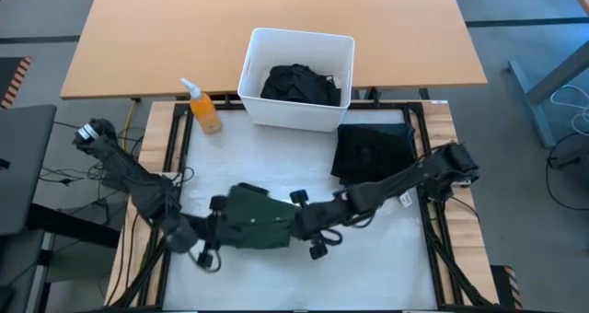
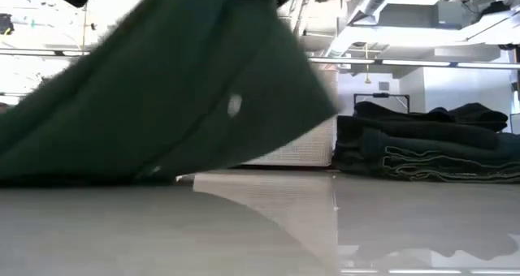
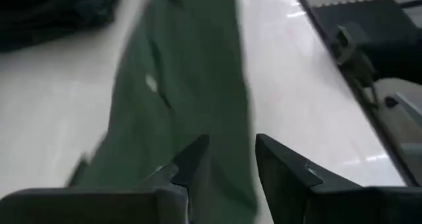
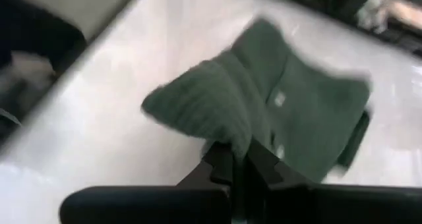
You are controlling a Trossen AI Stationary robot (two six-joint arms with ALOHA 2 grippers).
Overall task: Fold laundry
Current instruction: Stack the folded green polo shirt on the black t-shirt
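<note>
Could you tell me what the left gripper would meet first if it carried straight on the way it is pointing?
The dark green garment: it lies directly ahead of the left gripper, starting right at its fingers. Whether the fingers already hold the cloth is unclear.

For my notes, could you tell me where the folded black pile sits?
In the high view, the folded black pile lies on the table's right side, just beside the white bin.

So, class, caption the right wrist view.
Right gripper shut on the green garment, lifting its ribbed edge off the white table.

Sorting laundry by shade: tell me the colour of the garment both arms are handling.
Dark green garment; the right wrist view shows it best.
</note>
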